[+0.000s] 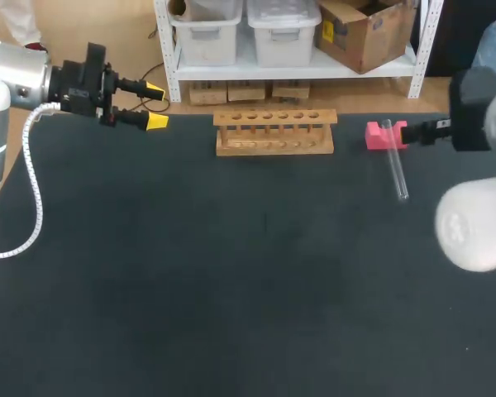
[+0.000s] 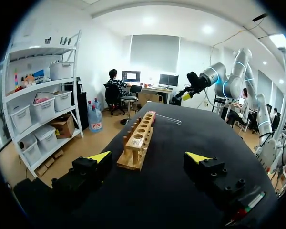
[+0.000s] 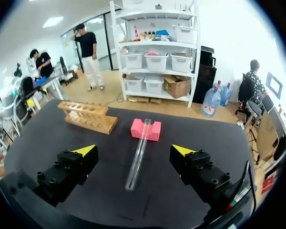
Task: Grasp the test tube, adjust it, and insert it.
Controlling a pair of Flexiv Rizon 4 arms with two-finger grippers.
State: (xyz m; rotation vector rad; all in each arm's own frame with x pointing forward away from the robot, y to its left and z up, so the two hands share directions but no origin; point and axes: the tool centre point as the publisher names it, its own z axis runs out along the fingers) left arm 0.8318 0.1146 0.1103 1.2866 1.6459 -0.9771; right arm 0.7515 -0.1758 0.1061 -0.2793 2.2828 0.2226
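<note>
the test tube (image 1: 395,165) lies on the dark table (image 1: 231,289) at the right, its far end propped in the notch of a pink block (image 1: 384,135); the clear glass is faint against the mat. the right gripper (image 3: 133,150) hangs just short of it, fingers spread wide and touching nothing. in the head view one of its fingertips shows clear of the blurred right arm (image 1: 479,107). the wooden rack (image 1: 274,132) stands at the far middle. the left gripper (image 1: 155,106), fingers apart and holding nothing, hovers over the far left corner.
</note>
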